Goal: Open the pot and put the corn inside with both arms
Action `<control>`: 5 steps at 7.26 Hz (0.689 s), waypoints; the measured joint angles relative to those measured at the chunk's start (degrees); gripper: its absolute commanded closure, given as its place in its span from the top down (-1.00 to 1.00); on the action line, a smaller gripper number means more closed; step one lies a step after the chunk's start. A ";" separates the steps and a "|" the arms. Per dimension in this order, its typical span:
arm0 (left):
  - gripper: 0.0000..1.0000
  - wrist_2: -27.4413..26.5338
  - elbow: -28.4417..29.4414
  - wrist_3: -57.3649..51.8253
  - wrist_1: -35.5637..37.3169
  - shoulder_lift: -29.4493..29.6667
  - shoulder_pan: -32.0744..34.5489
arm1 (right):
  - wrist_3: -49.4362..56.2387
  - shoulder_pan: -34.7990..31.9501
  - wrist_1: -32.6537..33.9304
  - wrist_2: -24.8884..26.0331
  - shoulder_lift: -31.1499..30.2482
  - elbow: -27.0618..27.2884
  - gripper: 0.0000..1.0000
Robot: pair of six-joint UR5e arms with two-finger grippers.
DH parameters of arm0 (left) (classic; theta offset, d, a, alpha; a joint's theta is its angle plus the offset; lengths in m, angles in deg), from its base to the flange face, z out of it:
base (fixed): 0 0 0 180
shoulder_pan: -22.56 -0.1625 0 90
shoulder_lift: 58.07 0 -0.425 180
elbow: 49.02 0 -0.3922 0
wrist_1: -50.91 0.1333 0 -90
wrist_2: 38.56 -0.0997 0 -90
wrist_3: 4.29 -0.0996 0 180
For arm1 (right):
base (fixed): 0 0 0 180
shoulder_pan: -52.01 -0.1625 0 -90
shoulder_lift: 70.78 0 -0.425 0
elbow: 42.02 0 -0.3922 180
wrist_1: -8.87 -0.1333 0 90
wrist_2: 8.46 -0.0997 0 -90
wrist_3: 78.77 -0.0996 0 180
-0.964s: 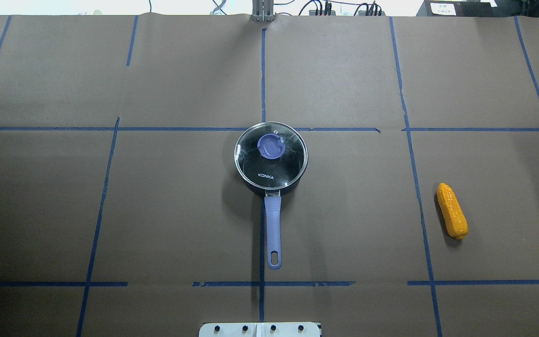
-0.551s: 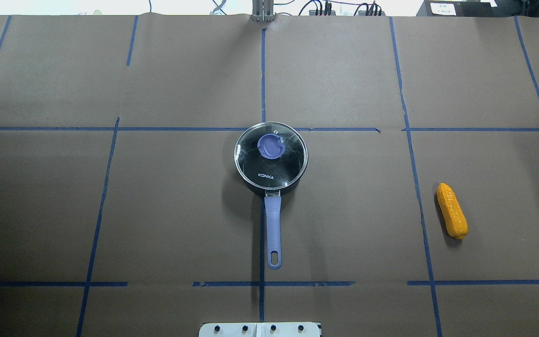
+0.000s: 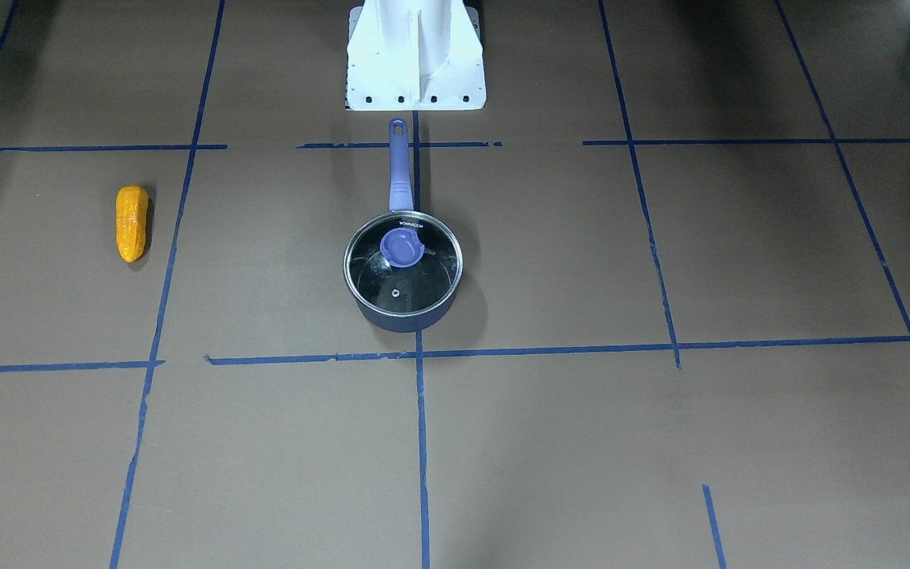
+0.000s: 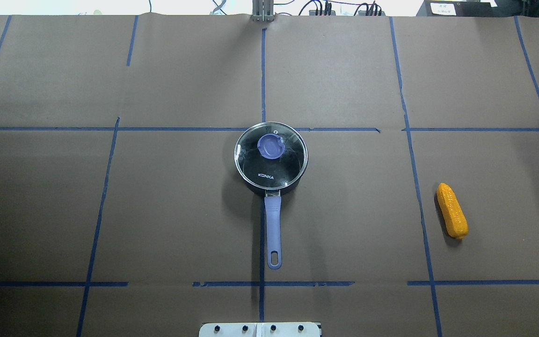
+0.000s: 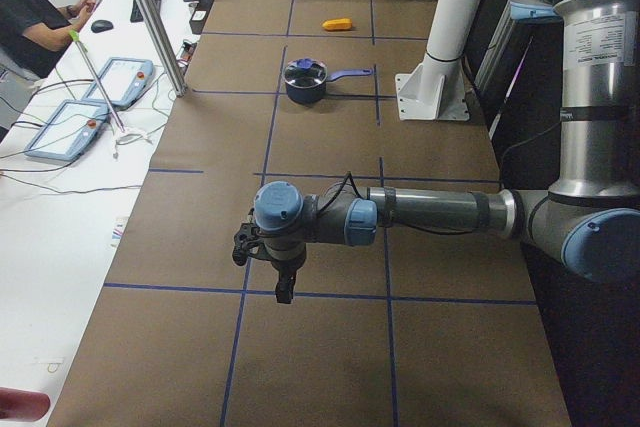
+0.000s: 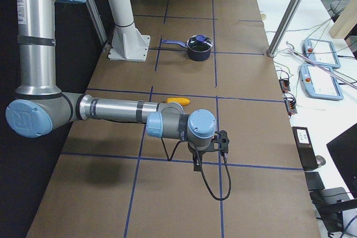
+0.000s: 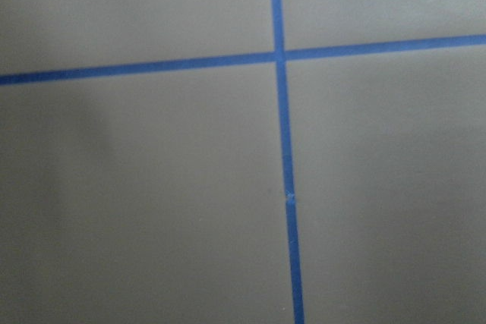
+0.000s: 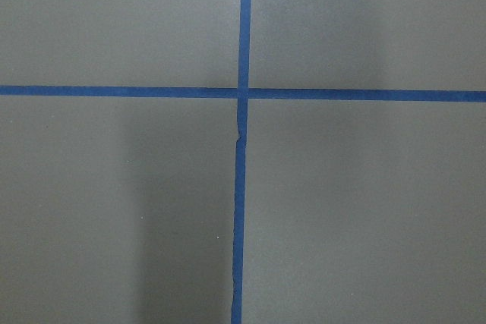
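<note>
Judging nothing done yet, I see left arm (image 5: 430, 212) and right arm (image 6: 111, 110) over opposite ends of the table (image 4: 157, 210), well apart from the pot (image 3: 402, 321) at mid-table, lid (image 4: 272, 164) on, and the corn (image 4: 452, 210) lying on the robot's right. Next I need one claw down on the knob (image 4: 271, 146) to lift the lid. Left claw (image 5: 284, 292) and right claw (image 6: 196, 165) hang bare, touching nothing; how far open, I cannot tell.

My left arm (image 5: 430, 212): grey tube segments, light-blue joint caps (image 5: 278, 205), black cable (image 5: 347, 181) at wrist. My right arm (image 6: 111, 110) looks identical. White pedestal base (image 3: 415, 55), four dark screws (image 3: 401, 100) along its flange.
</note>
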 measured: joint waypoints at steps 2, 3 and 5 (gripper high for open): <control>1.00 -0.18 -7.48 1.07 4.92 0.37 -1.77 | 0.05 0.06 -0.03 0.01 -0.06 -0.04 0.99; 1.00 -0.30 -12.03 3.88 7.94 0.67 -3.76 | 0.07 0.07 -0.03 0.06 -0.05 -0.08 0.99; 1.00 -0.44 -18.98 14.97 10.11 2.18 -9.60 | 0.07 0.26 0.01 0.14 0.20 -0.10 0.99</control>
